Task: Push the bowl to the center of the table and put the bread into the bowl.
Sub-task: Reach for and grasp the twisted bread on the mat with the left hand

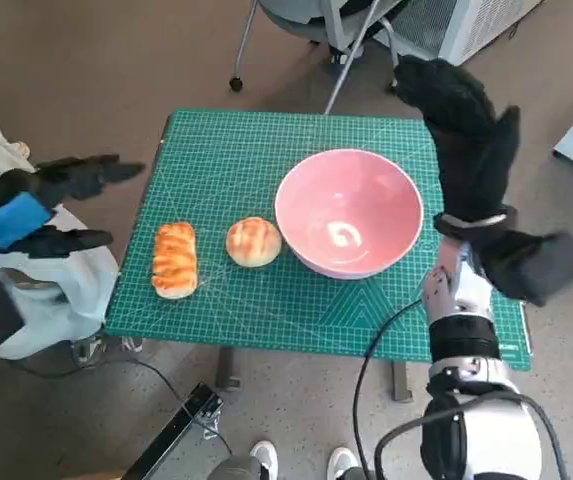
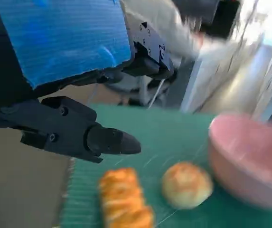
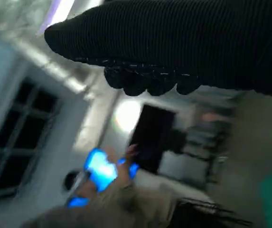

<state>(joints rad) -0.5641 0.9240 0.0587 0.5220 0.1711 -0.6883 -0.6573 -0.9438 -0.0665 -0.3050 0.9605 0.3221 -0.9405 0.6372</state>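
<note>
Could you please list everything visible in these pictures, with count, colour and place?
bowl: one, pink, empty, right of the mat's middle.
round bun: one, golden, just left of the bowl.
long bread: one, orange-brown, near the mat's left edge.
cutting mat: one, green, covering the table.
chair base: one, grey, on the floor beyond the table.
person: one, blurred, in the right wrist view.
shoes: pale, on the floor by the table's near side.
left hand: black, blue-taped, off the table's left edge, holding nothing.
right hand: black glove, raised right of the bowl, holding nothing.
</note>
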